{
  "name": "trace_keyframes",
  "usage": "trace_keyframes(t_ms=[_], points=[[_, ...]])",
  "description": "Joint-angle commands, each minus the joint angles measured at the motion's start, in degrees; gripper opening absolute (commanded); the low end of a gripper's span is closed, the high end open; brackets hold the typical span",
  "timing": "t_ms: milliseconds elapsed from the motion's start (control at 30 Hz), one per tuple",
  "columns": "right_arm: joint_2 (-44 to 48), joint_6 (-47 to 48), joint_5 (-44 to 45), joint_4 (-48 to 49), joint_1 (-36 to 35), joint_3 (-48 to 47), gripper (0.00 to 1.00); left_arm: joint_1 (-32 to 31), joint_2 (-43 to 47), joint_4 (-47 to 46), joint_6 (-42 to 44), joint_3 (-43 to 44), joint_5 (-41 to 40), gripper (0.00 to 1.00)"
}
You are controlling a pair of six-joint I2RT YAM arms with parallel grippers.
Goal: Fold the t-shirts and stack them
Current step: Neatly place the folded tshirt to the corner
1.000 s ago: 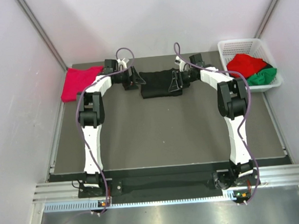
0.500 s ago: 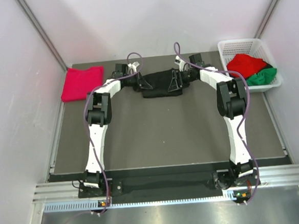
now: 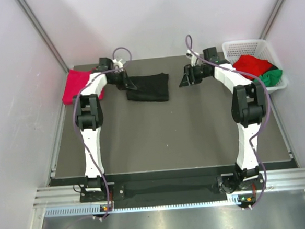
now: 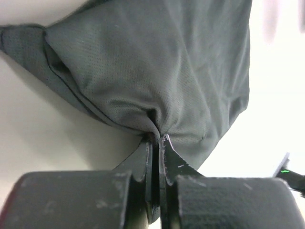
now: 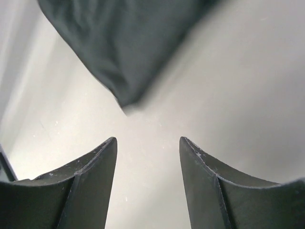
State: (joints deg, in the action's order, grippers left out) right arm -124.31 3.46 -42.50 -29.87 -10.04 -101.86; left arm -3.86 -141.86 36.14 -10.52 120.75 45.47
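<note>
At 12 o'clock on the surface [image 3: 169, 134], locate black tee [image 3: 149, 87], folded to a compact rectangle and lying flat. Find left gripper [image 4: 156, 139] clamped on the tee's 9 o'clock edge, pinching a pucker of cloth between jaws pressed tight. Find right gripper [image 5: 147, 141] at 3 o'clock of the tee, apart from it, jaws spread wide, holding nothing, hanging over bare surface just off a cloth corner.

Locate pink tee [image 3: 76, 86] folded at 10 o'clock of the surface, partly hidden behind the left arm in the top view. Locate basket [image 3: 242, 45] at 2 o'clock, holding red tee [image 3: 251, 64] and green tee [image 3: 271, 77], both bunched and unfolded.

Judge folding of black tee as finished and stacking as the step in hand. Treat pink tee as the likely stack base.

For the next move, carry black tee toward 9 o'clock and set it squarely on pink tee. Hold the grip firm throughout. Expect the free half to drag, sag or fall open under a single-edge hold. Lift enough to clear pink tee's edge rather than plough into it. Align edges before opening. Keep right gripper clear of the path, or send it toward the basket for red tee.
</note>
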Motion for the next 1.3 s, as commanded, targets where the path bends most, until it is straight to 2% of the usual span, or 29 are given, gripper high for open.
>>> trace_keyframes(t_ms=[0,233,400,600,1267], points=[[6.01,3.39,0.93,-1.33,1.60,1.75,0.55,3.50,3.35,19.64,15.86,8.96,-4.95,0.00],[9.17,4.45,1.37,-1.42,1.96,4.83,0.55,6.93,4.93,28.10,22.91,18.27,-17.60,0.00],[10.49,4.80,1.28,-1.16,1.87,7.12,0.55,6.93,6.86,25.74,28.79,19.17,-27.27,0.00],[12.42,4.97,1.37,-1.07,1.96,9.58,0.55,6.93,7.65,23.19,31.88,23.65,-31.14,0.00],[14.10,4.45,0.84,0.34,1.69,11.95,0.54,8.34,14.60,20.64,44.18,23.66,-42.04,0.00]])
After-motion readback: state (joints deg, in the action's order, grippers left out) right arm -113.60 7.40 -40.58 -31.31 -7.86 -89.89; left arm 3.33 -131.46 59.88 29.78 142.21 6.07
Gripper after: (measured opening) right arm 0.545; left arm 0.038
